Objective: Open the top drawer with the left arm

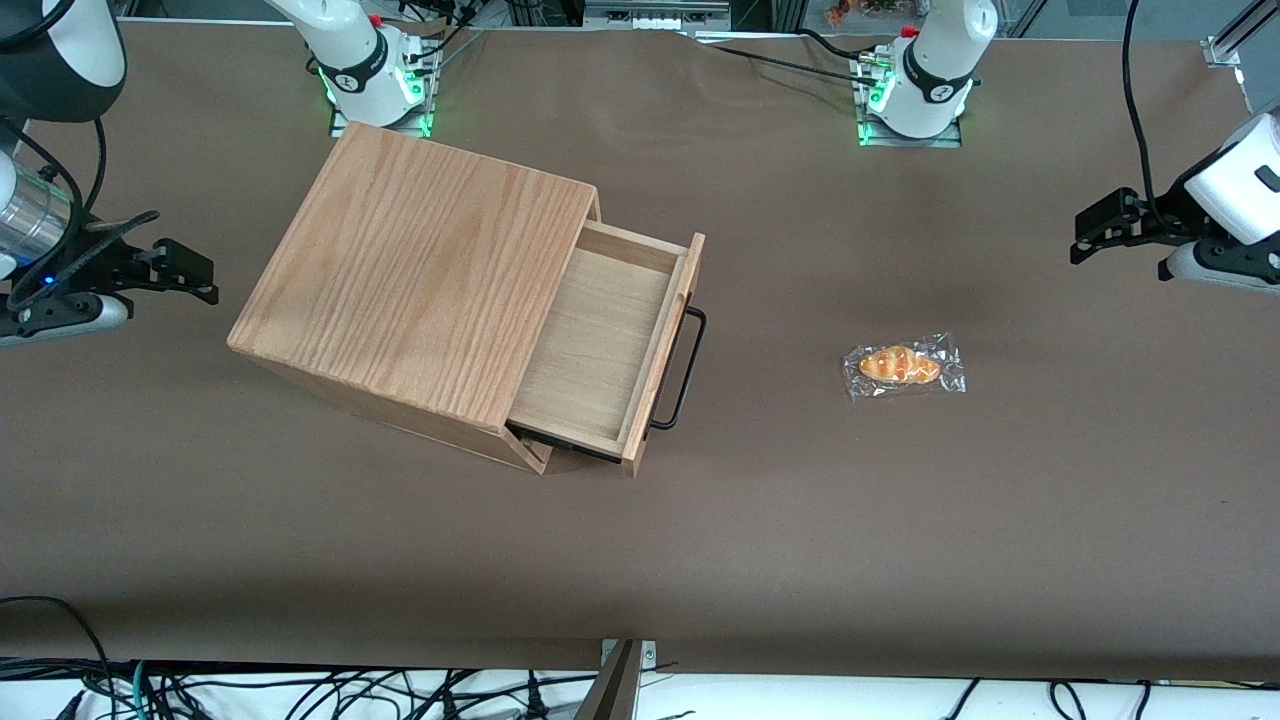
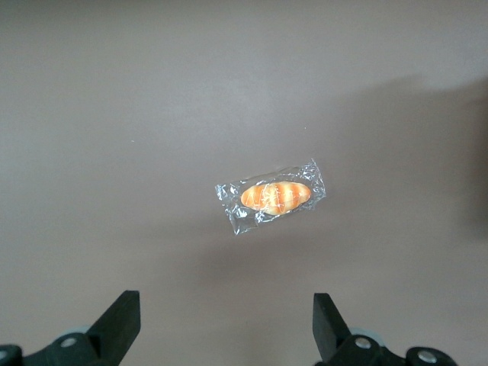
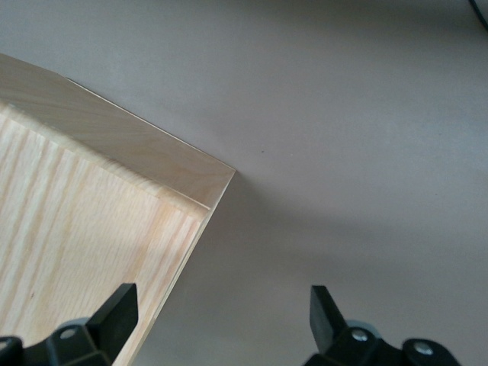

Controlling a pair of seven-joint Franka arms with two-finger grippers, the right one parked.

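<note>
- While the top drawer point(image 1: 600, 345) is standing pulled out of the oak-grain cabinet point(image 1: 415, 275), its black bar handle point(image 1: 685, 370) is facing bare brown table point(image 1: 900, 520).
- No readable writing is showing.
- Left arm's end effector point(image 1: 1100, 232) is hovering open and empty above a wrapped bread roll point(image 2: 274, 197), well apart from the drawer.

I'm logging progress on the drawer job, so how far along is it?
It looks done: the top drawer stands pulled well out of the cabinet, its tray bare. Nothing is in hand: the left gripper is open, hanging above the table opposite the working arm's end, away from the handle. Nothing appears left.
</note>
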